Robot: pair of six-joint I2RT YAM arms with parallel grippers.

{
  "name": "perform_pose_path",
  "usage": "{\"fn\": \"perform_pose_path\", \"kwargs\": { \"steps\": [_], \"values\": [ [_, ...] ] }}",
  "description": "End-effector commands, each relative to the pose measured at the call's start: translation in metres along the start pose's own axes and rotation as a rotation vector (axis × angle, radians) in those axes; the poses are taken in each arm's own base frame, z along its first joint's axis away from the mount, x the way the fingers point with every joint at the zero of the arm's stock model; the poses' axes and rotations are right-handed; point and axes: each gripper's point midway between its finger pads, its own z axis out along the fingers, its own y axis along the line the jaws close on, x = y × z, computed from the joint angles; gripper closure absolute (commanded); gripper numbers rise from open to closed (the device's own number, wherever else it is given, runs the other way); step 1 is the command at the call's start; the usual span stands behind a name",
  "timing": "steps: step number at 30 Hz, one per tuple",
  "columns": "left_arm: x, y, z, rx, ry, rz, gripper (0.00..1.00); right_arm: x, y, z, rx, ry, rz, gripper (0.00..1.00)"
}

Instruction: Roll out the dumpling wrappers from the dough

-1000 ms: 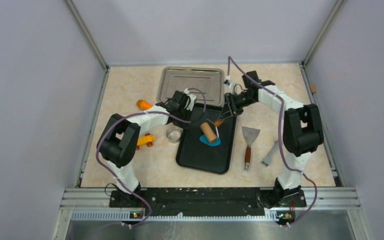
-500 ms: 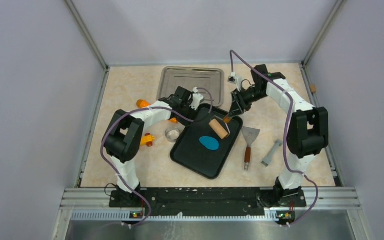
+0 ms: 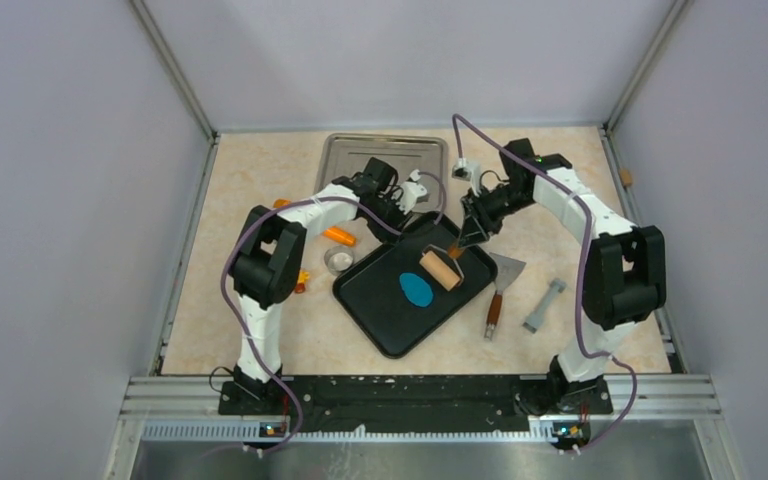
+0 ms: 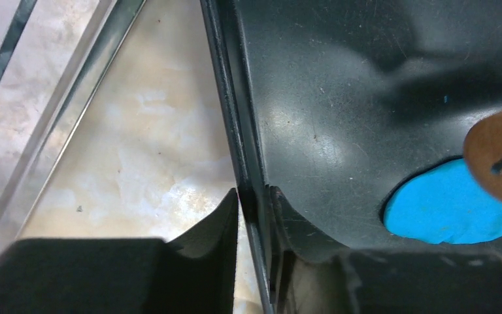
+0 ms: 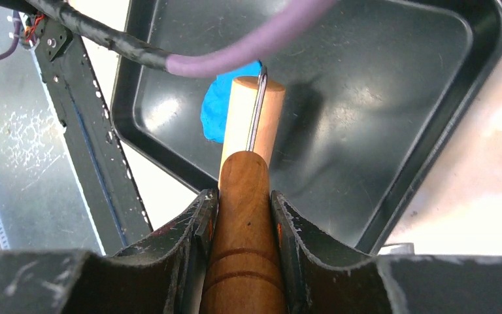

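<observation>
On the black tray (image 3: 380, 322) the dough (image 3: 417, 291) lies long axis near-to-far; left pincer (image 4: 253, 196) is open around the rim (image 4: 235, 124), right pincer (image 5: 244, 194) clamps the roller (image 3: 441, 270).

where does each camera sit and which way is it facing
Top external: above and behind the bases, facing down on the table; both arms show, left gripper on the black tray, right gripper holding the wooden roller.
Left wrist: on the left arm, facing along its fingers open around the tray rim, toward the blue dough.
Right wrist: on the right arm, facing past its fingers, clamped on the roller's handle, into the tray.
Both wrist views share dough, roller, tray.
</observation>
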Motion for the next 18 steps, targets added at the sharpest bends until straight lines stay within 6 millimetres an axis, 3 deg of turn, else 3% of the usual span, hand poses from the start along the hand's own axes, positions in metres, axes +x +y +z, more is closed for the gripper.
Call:
{"fn": "perform_pose_path", "kwargs": {
  "steps": [1, 4, 7, 11, 18],
  "values": [
    [-0.029, 0.007, -0.018, -0.021, -0.065, 0.010, 0.67, -0.020, 0.025, 0.004, -0.049, -0.059, -0.097, 1.00],
    [-0.037, 0.011, -0.044, -0.050, -0.124, -0.066, 0.59, -0.025, 0.025, 0.008, -0.064, -0.076, -0.068, 1.00],
    [-0.020, 0.001, -0.057, -0.032, -0.117, -0.058, 0.58, -0.029, 0.022, 0.012, -0.056, -0.090, -0.069, 1.00],
    [0.012, -0.012, -0.055, -0.003, -0.056, -0.050, 0.58, -0.038, 0.021, 0.020, -0.047, -0.112, -0.081, 1.00],
    [0.039, -0.028, -0.038, 0.078, 0.018, -0.117, 0.57, -0.040, 0.014, 0.038, -0.083, -0.049, 0.027, 1.00]
  ]
}}
